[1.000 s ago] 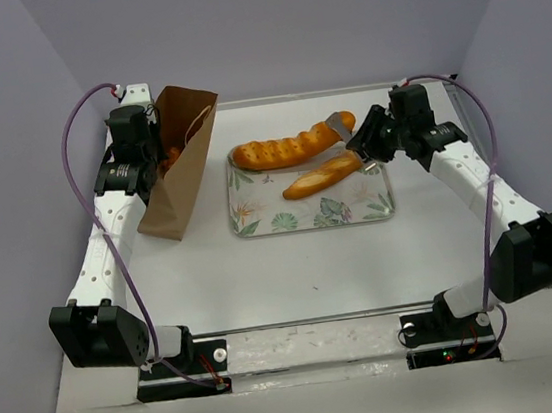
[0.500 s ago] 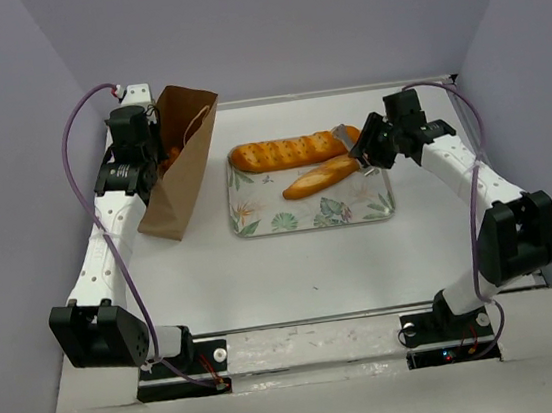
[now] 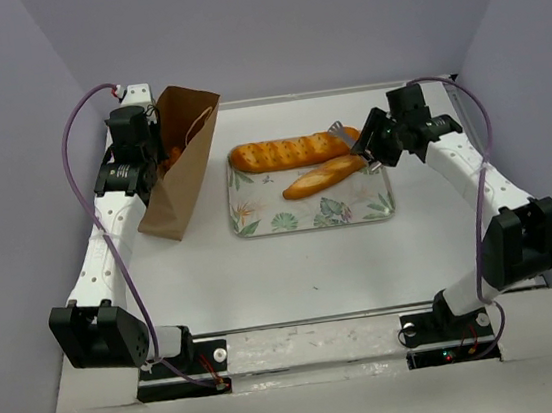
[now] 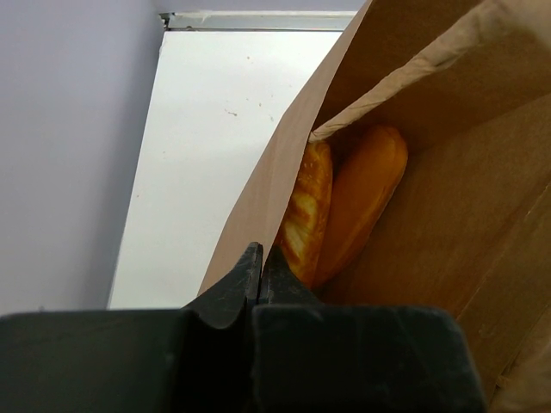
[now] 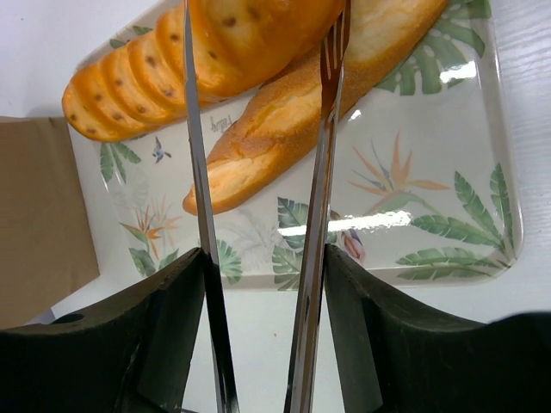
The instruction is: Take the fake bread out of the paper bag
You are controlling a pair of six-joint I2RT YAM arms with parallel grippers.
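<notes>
Far left corner of the tabletop: your left jaws are closed, apparently pinching the rim of the paper bag [image 4: 448, 258]. Bread [image 4: 366, 194] leans against the bag's inner wall, two loaves side by side. On the tray [image 3: 258, 224] toward the far edge, your right jaws stand partly open astride the end of the long loaf [image 3: 284, 151], with a short loaf [image 3: 321, 177] beside it. Expect glossy plastic: light, stiff and slippery. Grip it across the thick middle, not the tapered tip. The bag's paper will likely crumple.
</notes>
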